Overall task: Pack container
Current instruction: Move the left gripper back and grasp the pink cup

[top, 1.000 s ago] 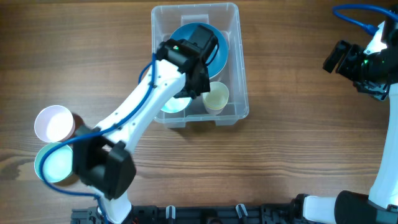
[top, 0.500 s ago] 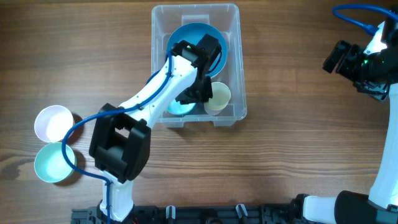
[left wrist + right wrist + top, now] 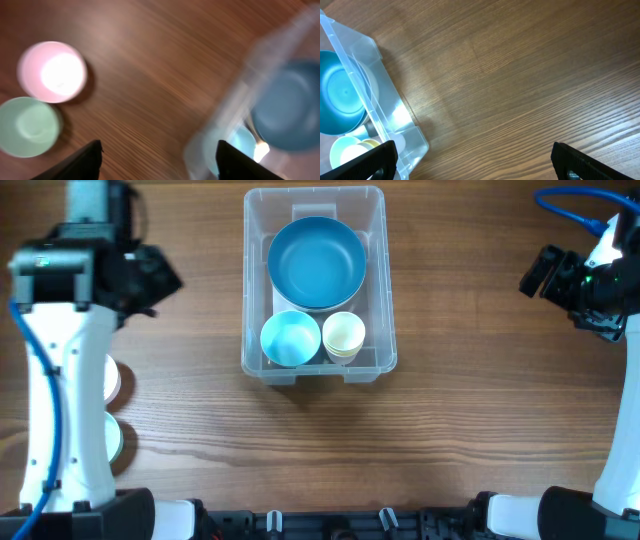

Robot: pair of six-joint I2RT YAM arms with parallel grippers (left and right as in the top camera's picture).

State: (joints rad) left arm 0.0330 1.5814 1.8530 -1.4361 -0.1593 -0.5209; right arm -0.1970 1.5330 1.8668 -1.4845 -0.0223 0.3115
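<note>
Gone from inside the container [image 3: 385, 310] since half a second ago: left arm, now swung out over the far left of the table [image 3: 480, 430]. Left tool [image 3: 160, 160] spread wide and holding nothing, looking down on a pink cup [image 3: 52, 71] and a green cup [image 3: 27, 126] just beside each other. Right tool [image 3: 475, 162] likewise spread apart and empty, at the right edge, well apart from everything. Container at top centre of the table, holding a blue bowl [image 3: 315, 262] at the back and, side by side in front, a light blue cup [image 3: 290, 338] and a pale yellow cup [image 3: 343, 335]. Looks like a drop-off finished and a reach for the next piece beginning, probably the pink or green cup. Calls for lowering the left tool over one rim, closing on it, then finding room in a container with little bare floor left, perhaps by nesting. Plain brown wood-grain table; nothing of the room visible beyond dark rig hardware along the near edge.
</note>
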